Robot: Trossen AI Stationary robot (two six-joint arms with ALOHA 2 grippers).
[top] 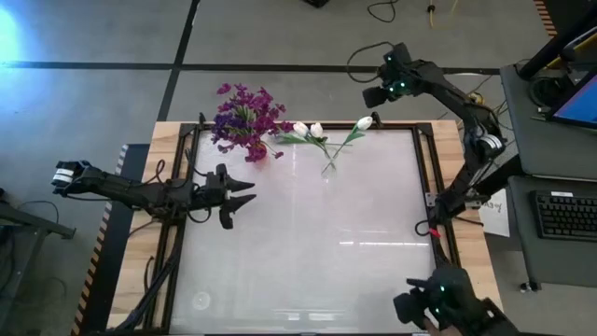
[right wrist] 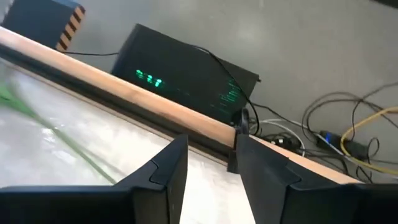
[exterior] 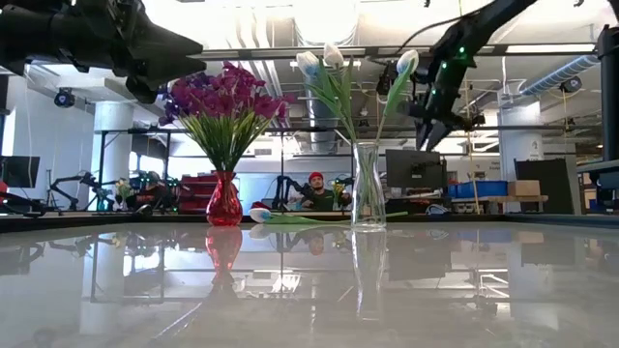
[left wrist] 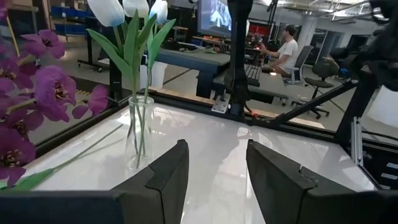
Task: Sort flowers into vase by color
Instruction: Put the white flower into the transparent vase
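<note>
**Two vases at the far edge, both grippers empty**

High view: the left gripper [top: 244, 194] hovers released beside the purple flowers [top: 244, 117]. White flowers [top: 315, 131] stand nearby. Low view: the clear vase [exterior: 366, 184] holds white flowers. Right wrist view: the right gripper [right wrist: 211, 163] is parted, grasping nothing.

light: bright overhead | glare: glossy table [top: 308, 233] | blur: green stem, right wrist

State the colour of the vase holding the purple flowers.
Red vase, clearest in the low view.
</note>
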